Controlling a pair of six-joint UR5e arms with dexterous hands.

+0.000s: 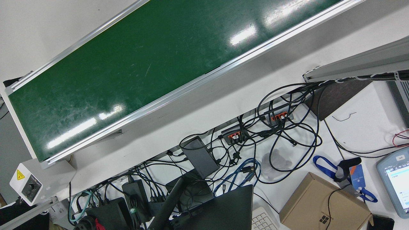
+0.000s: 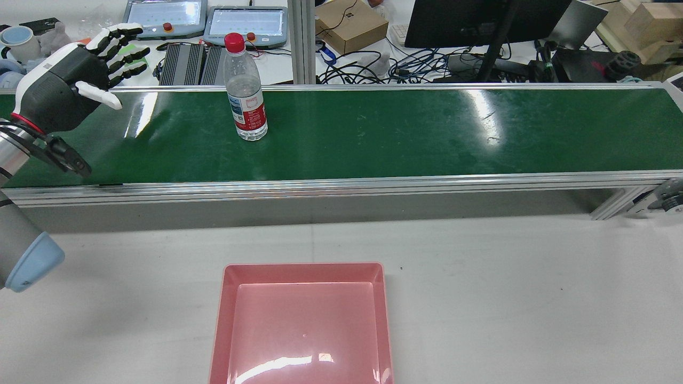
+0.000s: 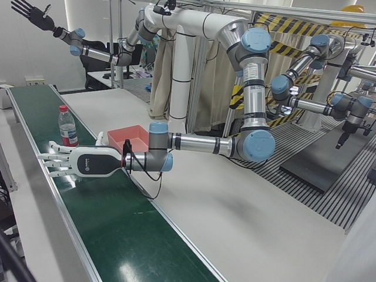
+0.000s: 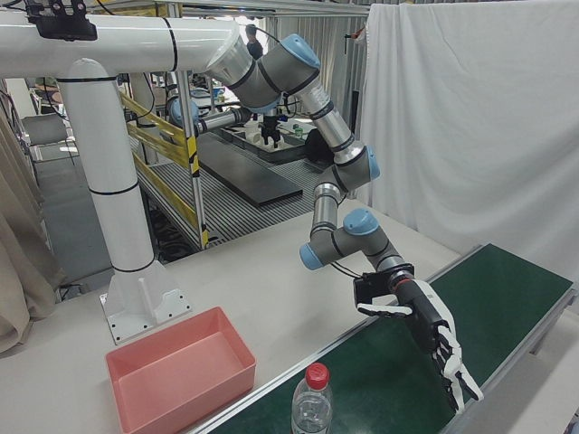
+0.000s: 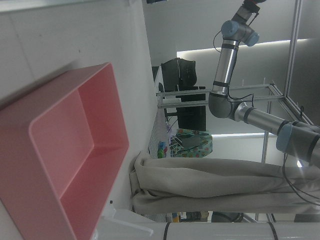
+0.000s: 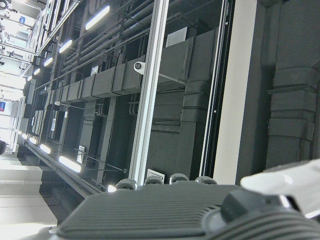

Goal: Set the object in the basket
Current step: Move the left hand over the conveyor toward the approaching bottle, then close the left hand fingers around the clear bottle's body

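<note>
A clear water bottle [image 2: 245,90] with a red cap and red label stands upright on the green conveyor belt [image 2: 400,133]. It also shows in the left-front view as the bottle [image 3: 67,126] and in the right-front view as the bottle [image 4: 312,402]. My left hand [image 2: 80,69] hovers open over the belt's left end, fingers spread and pointing across the belt past the bottle, well apart from it. The empty pink basket [image 2: 304,320] sits on the white table in front of the belt. My right hand [image 3: 28,12] is raised high with fingers apart, holding nothing.
Beyond the belt lies a cluttered bench with cables [image 1: 255,143], a cardboard box [image 2: 349,24], teach pendants [image 2: 245,24] and a monitor [image 2: 480,21]. An aluminium post [image 2: 301,40] rises behind the belt near the bottle. White tabletop [image 2: 507,293] surrounds the basket.
</note>
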